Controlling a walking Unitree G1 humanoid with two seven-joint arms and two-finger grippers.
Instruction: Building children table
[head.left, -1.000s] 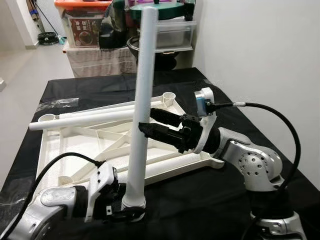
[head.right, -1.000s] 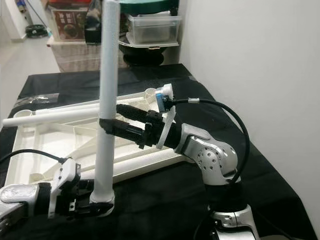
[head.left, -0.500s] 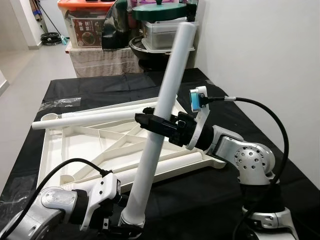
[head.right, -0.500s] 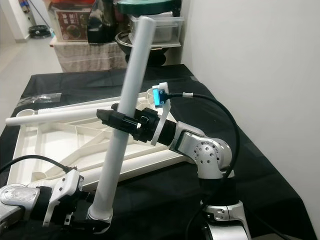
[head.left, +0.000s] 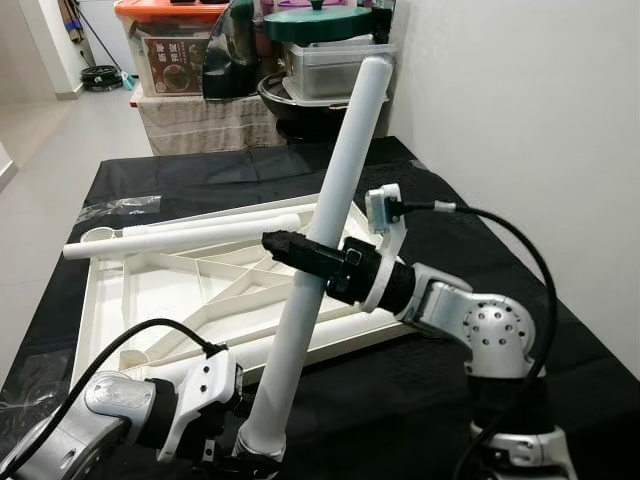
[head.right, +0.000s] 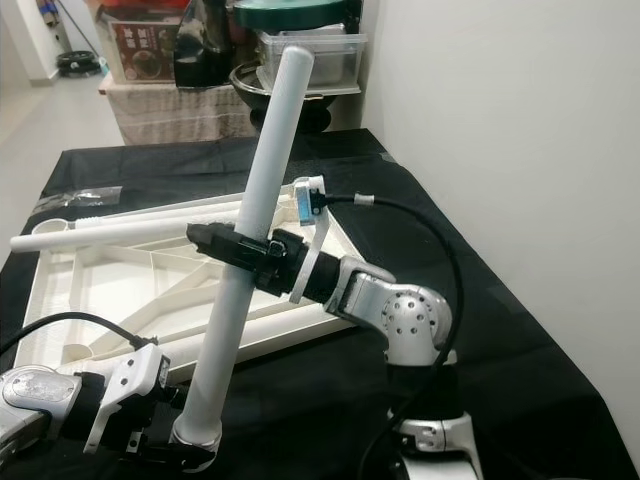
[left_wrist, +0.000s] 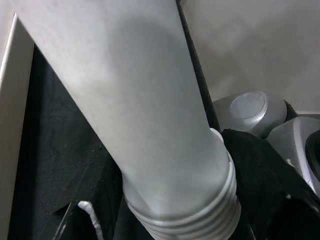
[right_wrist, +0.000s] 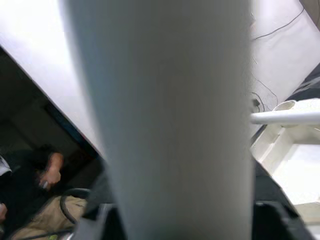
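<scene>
A long white table leg (head.left: 332, 195) leans in the air over the black-clothed table, its top tipped away and to the right. My left gripper (head.left: 245, 452) is low at the front, shut on the leg's threaded bottom end (left_wrist: 190, 210). My right gripper (head.left: 303, 254) is shut on the leg at mid-length, reaching in from the right. The leg (right_wrist: 170, 125) fills most of the right wrist view. Behind it, the white tabletop (head.left: 108, 292) lies upside down, showing its ribs. A second leg (head.left: 180, 238) lies across its far edge.
The black cloth (head.left: 200, 175) covers the work table, with a crumpled clear bag (head.left: 118, 207) at its far left. Storage boxes and pots (head.left: 320, 60) crowd a shelf behind. A white wall (head.left: 520, 110) stands close on the right, with open floor to the left.
The leg stood upright one second ago and now leans away to the right. My right gripper's fingers, then apart beside it, have closed on it and slid left.
</scene>
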